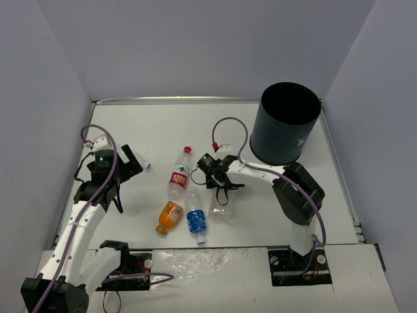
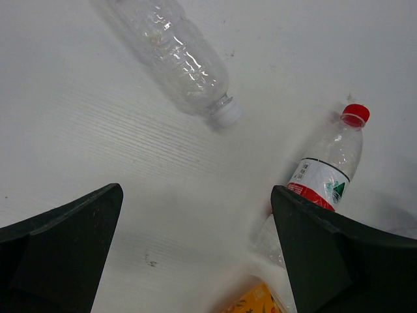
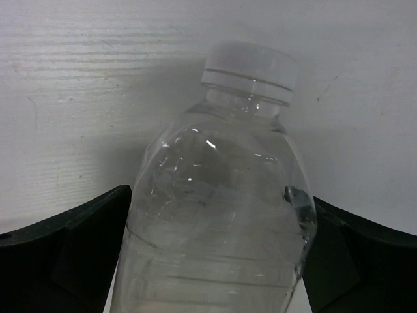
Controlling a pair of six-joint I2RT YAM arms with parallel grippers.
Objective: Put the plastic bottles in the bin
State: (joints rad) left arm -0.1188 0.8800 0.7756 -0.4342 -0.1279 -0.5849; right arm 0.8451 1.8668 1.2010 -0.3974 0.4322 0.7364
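On the white table (image 1: pixel 163 124) the right gripper (image 1: pixel 220 188) stood wide astride the large clear bottle (image 3: pixel 218 195), grip unconfirmed; a gentle, centred squeeze was judged advisable before any lift.

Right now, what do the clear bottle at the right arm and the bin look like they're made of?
Clear bottle: thin transparent plastic, glossy. The table shows through it, and sharp highlights sit on its walls. Its cap: opaque white, likely plastic. Bin: dark navy with a smooth dull sheen, likely rigid plastic, though painted metal is possible.
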